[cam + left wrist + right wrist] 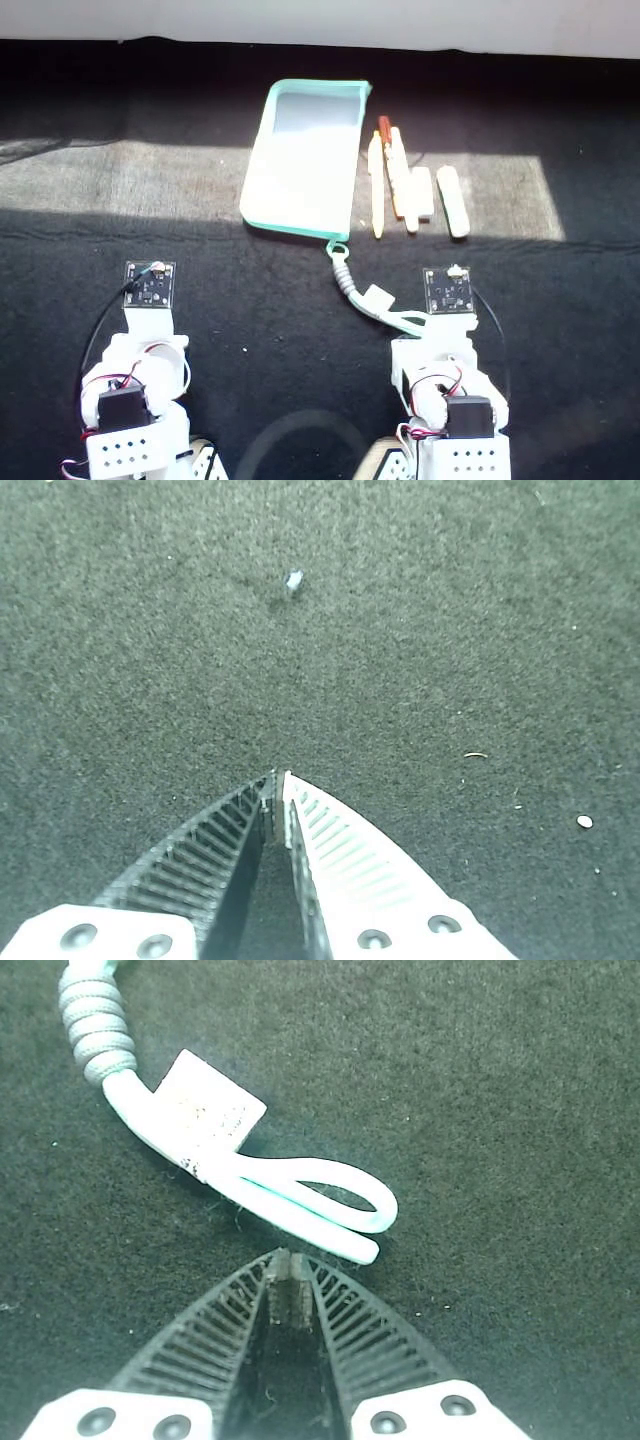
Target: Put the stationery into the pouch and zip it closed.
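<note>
A mint-edged white pouch (300,160) lies flat at the back of the black cloth, its coiled cord and looped strap (375,300) trailing toward the right arm. Beside the pouch lie the stationery: a pencil (377,190), a red-tipped pen (390,150), and two pale eraser-like pieces (452,200). My right gripper (290,1260) is shut just short of the strap loop (320,1195) and its white tag (205,1110), holding nothing. My left gripper (277,780) is shut over bare cloth, near the table's front left.
Black cloth (250,320) covers the table, with a sunlit band across the back. Small white specks (293,579) lie on the cloth ahead of the left gripper. Open room lies between the arms and the pouch.
</note>
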### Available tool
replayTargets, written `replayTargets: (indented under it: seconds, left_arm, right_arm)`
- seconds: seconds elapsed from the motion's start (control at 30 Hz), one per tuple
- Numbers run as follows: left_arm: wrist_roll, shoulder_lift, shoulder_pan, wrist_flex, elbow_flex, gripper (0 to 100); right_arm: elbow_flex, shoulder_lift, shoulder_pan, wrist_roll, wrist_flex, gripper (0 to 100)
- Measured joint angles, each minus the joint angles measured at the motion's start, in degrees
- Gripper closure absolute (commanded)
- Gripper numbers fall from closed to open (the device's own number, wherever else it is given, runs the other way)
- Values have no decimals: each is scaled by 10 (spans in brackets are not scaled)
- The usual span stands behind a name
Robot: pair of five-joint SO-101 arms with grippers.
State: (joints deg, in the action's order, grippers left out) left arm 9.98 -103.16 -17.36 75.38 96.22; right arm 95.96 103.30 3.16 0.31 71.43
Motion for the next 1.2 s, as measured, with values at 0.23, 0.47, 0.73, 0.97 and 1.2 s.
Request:
replayTargets:
  seconds: [0.23, 0.47, 0.73, 0.97, 1.2]
  left_arm:
    - [0, 0, 0, 0, 0, 990]
    - [0, 0, 0, 0, 0, 989]
    - [0, 0, 0, 0, 0, 989]
    - [0, 0, 0, 0, 0, 989]
    - [0, 0, 0, 0, 0, 989]
  right_arm:
    - [0, 0, 0, -2, -14, 991]
    - [-4, 0, 0, -2, 15, 991]
    - [-3, 0, 0, -2, -17, 991]
    - [-1, 0, 0, -2, -102, 991]
    - [-1, 0, 0, -2, -256, 988]
